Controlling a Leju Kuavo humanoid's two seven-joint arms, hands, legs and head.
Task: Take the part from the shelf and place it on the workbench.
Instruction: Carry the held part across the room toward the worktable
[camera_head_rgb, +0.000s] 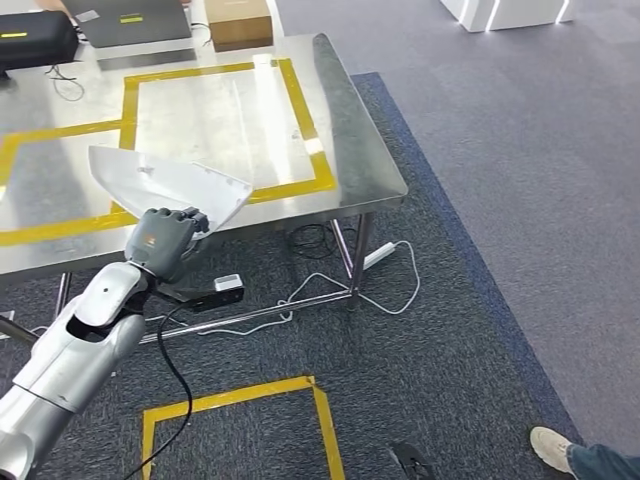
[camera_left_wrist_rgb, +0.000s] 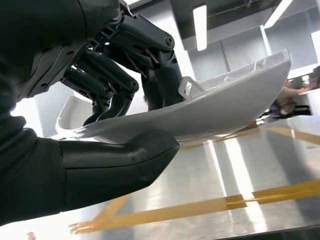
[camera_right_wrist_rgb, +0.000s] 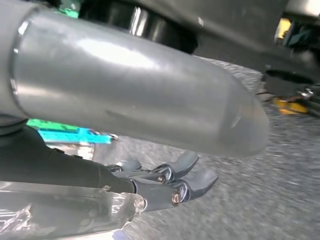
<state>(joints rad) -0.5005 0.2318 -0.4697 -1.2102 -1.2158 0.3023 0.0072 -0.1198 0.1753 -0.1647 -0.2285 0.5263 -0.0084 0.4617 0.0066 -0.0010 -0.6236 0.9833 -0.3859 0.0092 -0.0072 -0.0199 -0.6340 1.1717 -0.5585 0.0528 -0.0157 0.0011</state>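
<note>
One left robot hand (camera_head_rgb: 162, 240) grips the white part (camera_head_rgb: 170, 185) over the workbench (camera_head_rgb: 355, 150); wrist view reveals thumb underneath

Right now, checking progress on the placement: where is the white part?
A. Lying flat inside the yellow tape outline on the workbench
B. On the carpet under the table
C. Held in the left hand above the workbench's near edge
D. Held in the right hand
C: the left hand grips the white part above the workbench, thumb beneath it.

Head high, facing down; left wrist close; both share workbench (camera_head_rgb: 355, 150)
</note>
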